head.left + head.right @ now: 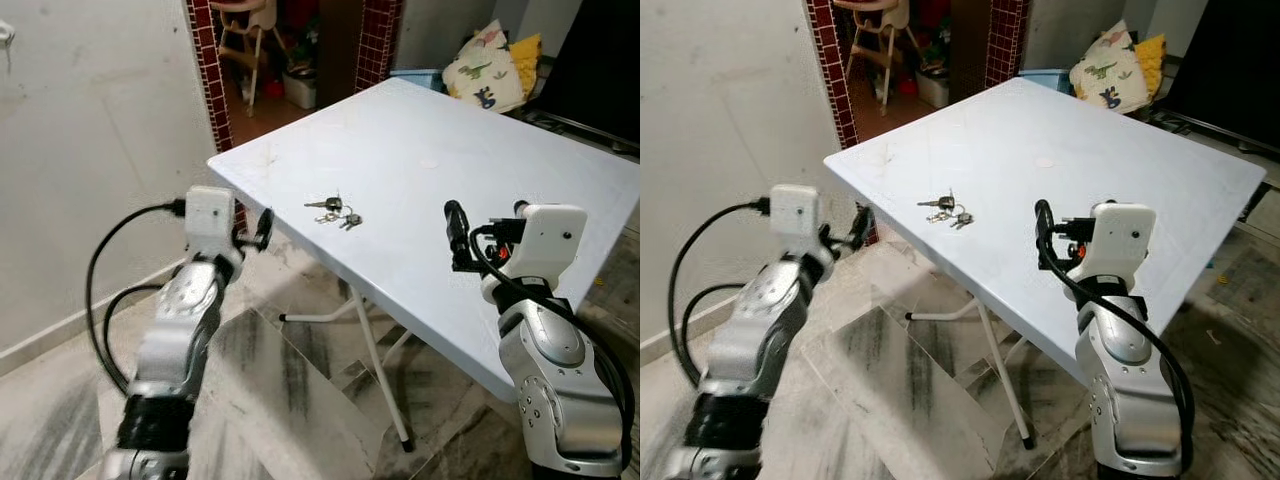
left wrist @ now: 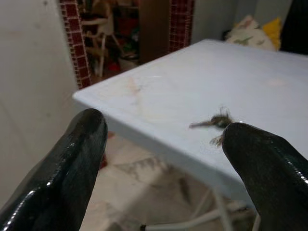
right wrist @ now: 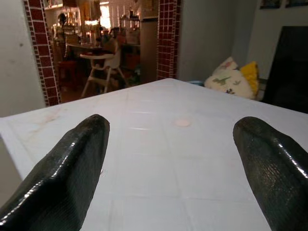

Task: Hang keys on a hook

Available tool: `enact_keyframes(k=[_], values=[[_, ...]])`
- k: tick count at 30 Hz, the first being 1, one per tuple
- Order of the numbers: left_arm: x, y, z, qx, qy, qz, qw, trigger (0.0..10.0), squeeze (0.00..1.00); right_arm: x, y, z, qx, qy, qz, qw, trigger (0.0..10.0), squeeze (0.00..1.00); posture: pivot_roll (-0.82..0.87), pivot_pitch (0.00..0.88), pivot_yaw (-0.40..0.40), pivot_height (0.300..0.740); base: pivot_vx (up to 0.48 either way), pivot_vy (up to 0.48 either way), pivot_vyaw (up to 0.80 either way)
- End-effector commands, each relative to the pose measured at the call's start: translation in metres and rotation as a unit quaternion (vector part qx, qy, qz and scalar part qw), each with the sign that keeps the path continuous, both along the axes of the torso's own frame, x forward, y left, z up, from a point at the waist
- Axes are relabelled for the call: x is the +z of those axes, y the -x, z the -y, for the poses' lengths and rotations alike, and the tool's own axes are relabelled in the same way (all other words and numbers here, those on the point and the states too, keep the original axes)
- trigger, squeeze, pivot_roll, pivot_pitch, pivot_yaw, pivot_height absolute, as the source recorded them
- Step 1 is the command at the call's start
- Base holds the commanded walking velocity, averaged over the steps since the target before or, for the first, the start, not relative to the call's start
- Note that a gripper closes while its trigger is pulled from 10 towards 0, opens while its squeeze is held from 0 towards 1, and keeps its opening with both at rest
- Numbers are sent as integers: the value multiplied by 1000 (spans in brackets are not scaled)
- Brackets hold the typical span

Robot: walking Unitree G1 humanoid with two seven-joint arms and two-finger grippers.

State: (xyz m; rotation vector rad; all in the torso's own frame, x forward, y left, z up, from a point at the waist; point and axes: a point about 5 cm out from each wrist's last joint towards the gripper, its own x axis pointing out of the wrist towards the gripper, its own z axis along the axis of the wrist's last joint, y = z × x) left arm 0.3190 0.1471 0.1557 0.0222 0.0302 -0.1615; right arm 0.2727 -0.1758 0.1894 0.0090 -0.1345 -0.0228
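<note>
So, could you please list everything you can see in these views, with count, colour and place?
keys: one bunch, metallic, on the table near its left front edge
table: one, white, folding legs, ahead of the robot
cushions: two, a white dinosaur print and a yellow, beyond the table's far corner
high chair: one, pale, through the doorway
brick pillars: two, dark red tiled, framing the doorway
left end effector: black fingers, open, off the table's left edge
right end effector: black fingers, open, over the table's near right part
</note>
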Motion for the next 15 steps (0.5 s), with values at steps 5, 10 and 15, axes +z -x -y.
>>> enact_keyframes(k=[5, 10, 15], values=[[-19, 25, -15, -6, -33, -6, 999, 10000, 0, -25, 26, 16, -23, -5, -53, 998, 10000, 0, 19, 0, -31, 740, 0, 0, 0], [-31, 38, -14, -14, -52, -11, 998, 10000, 0, -36, 41, 19, -31, 2, -69, 997, 10000, 0, 7, 0, -30, 740, 0, 0, 0], [-27, 38, -8, -38, -42, -3, 998, 10000, 0, -36, 45, 13, -18, 5, -68, 998, 10000, 0, 2, 0, -32, 740, 0, 0, 0]])
